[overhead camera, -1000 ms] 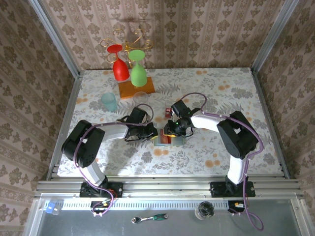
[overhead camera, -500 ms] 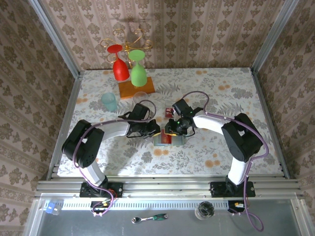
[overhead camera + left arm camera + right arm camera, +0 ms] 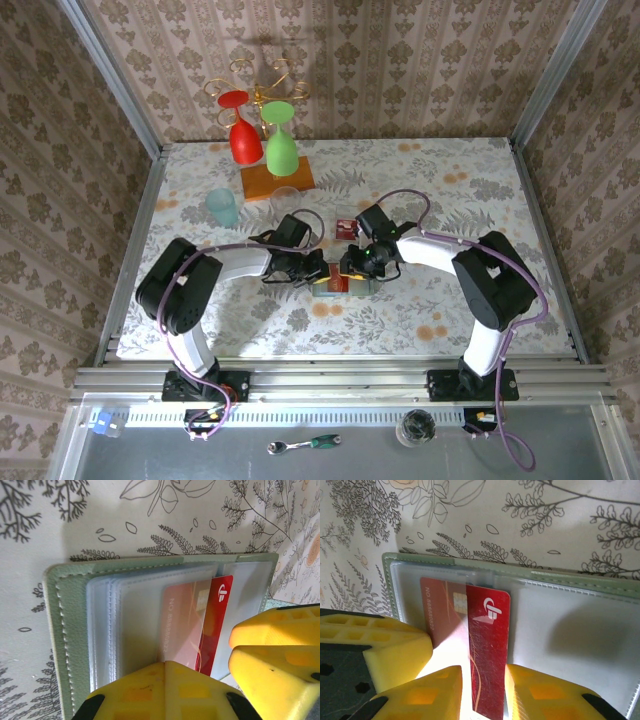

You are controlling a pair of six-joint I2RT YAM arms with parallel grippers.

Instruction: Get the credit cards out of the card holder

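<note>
Left arm bent sharply at the elbow, forearm laid low and rightward over the tabletop, wrist tipped down. At its end, left gripper closed tight, yellow fingers planted over the clear sleeves of the holder; cannot tell whether anything is nipped there. Right arm mirrored: elbow pushed wide to the right, forearm swung leftward and dipped, right gripper just beside the left one, tips nearly meeting. Holder spread open and flat on the tabletop, directly beneath both gripper tips, green cover ringing clear sleeves. Red card half tucked under a sleeve, its bare strip running back between the right gripper's fingers, one finger over the covered half, the other hard against the card's outer edge. Jaws there part-way apart; cannot tell whether squeezing the card or merely straddling it. From the right wrist, one finger of the left gripper just to the left, over the holder's corner. Just beyond the right gripper, away from the bases, a small red piece lying on the tabletop, apart from the holder.
</note>
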